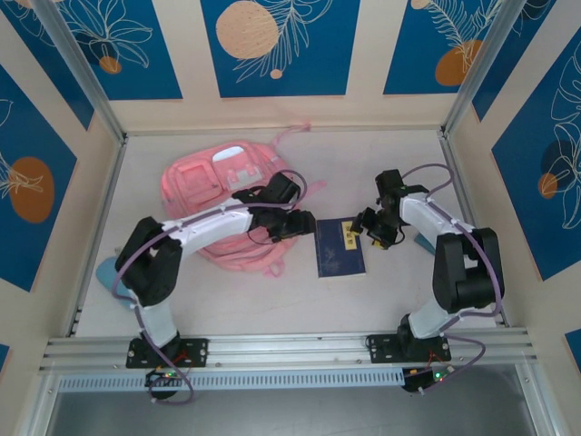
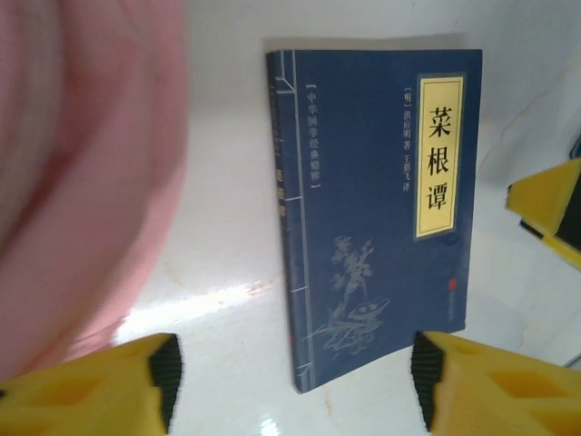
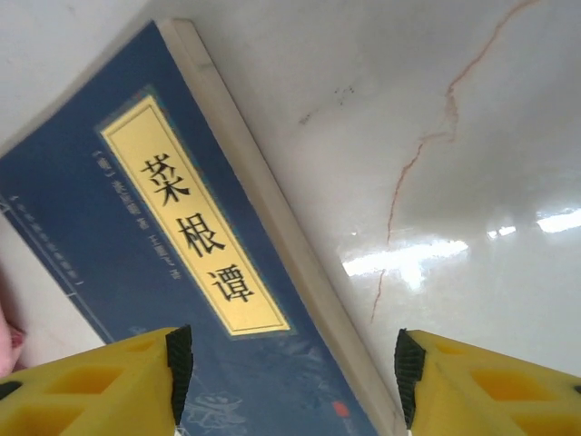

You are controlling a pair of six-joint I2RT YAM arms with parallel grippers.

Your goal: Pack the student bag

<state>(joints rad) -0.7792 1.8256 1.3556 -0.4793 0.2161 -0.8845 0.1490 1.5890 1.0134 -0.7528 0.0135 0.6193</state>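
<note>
From above, the bag (image 1: 213,182) lay far left on the table (image 1: 408,163), with the book (image 1: 339,247) flat just beside it, likely where either arm could reach. The left arm (image 1: 209,227) stretched across the bag's near edge; the right arm (image 1: 436,218) bent inward.

Left wrist view: the left gripper (image 2: 295,372) hovered before the book, fingers spread and holding nothing.

Right wrist view: the right gripper (image 3: 290,363) straddled the book's edge, fingers likewise apart.

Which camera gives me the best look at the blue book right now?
Left wrist view: the blue book shows nearly whole, cover up, with its title label sharp. The right wrist view crops it to part of the cover and one page edge. The top view shows it whole but small, beside the student bag.
</note>
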